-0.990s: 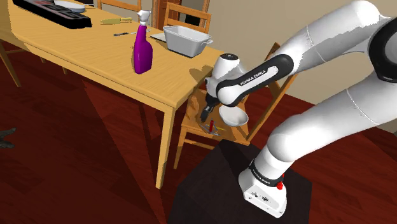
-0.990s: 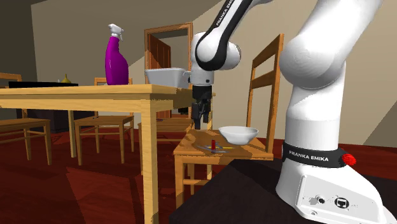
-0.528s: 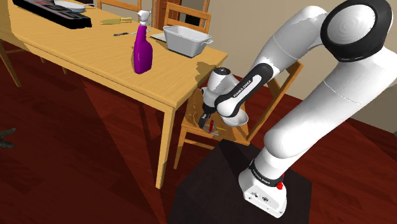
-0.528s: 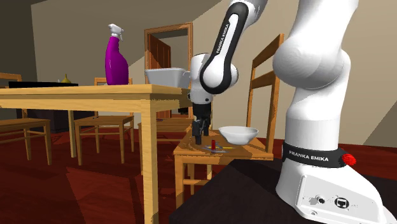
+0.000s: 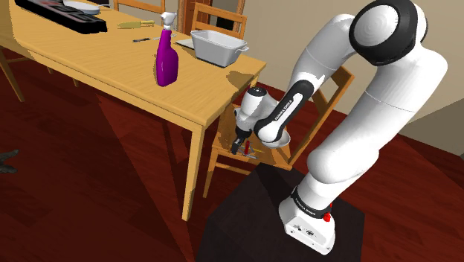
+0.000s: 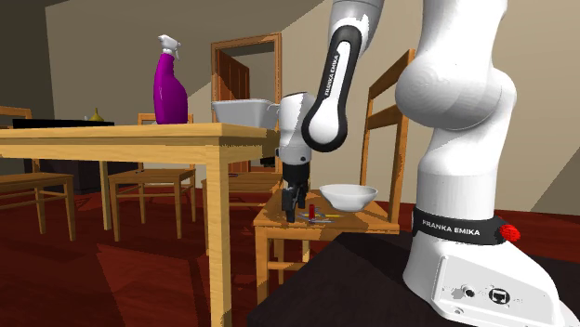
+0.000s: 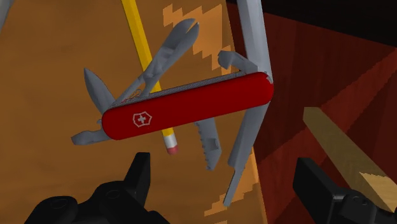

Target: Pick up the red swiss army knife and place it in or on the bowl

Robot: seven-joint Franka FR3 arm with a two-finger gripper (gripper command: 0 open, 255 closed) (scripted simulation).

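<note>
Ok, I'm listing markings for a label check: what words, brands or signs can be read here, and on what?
"FRANKA EMIKA": band at the arm's base.
"FRANKA EMIKA": along the forearm.
White cross in a shield, no words: red swiss army knife.
Icon on the arm's foot: too small to read.

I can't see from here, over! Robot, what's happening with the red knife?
Tool open, above red knife. Knife on chair seat, blades fanned, unheld. Yellow pencil under it.

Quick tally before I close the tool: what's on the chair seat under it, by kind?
On the chair seat:
red swiss army knife: 1
yellow pencil: 1
white bowl: 1
Total: 3
</note>
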